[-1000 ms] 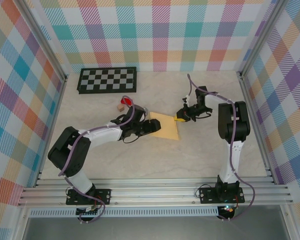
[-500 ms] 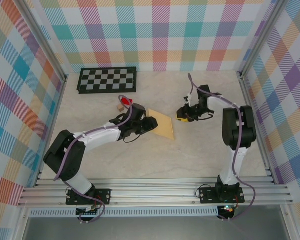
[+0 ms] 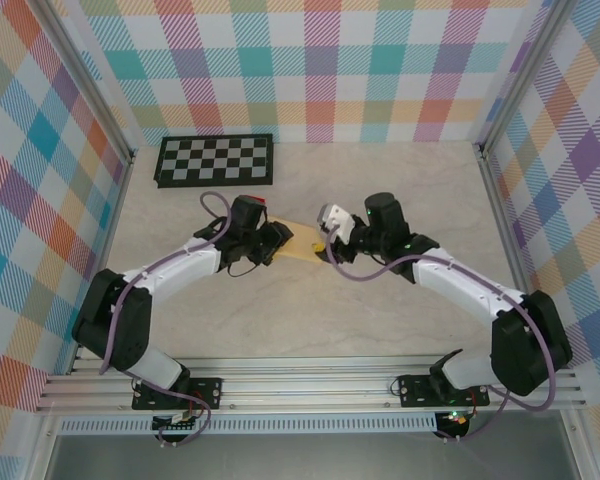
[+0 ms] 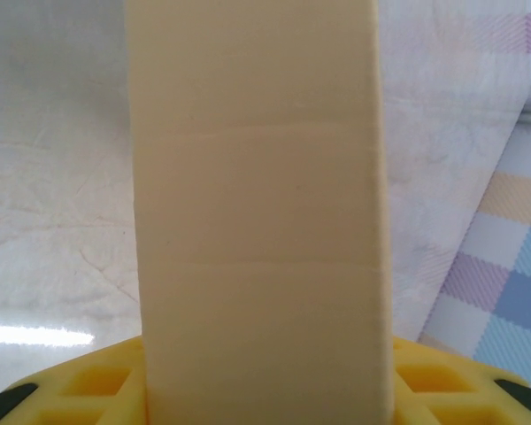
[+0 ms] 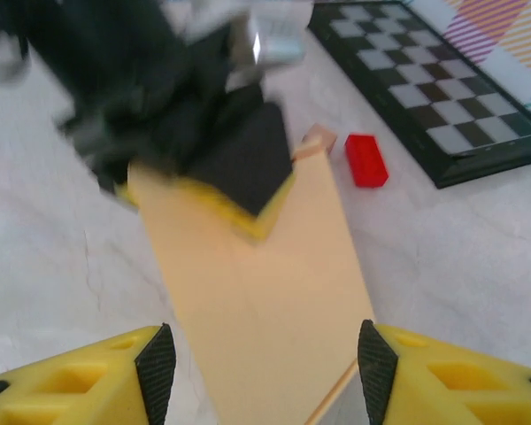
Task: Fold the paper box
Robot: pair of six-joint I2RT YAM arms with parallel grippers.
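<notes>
The left hand [image 3: 277,243] is clamped on one end of the paper box [image 3: 303,243], a flat yellow-orange sheet at mid-table [image 3: 280,320]. The right hand [image 3: 326,248] has its fingers [image 5: 156,359] apart, straddling the other end. A red block [image 5: 365,160] and a tan cube [image 5: 317,140] lie just beyond, near the checkerboard [image 5: 434,88]

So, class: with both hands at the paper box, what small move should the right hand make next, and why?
Probably close the right hand: its fingers stand open either side of the paper box, whose far end the left hand clamps.
</notes>
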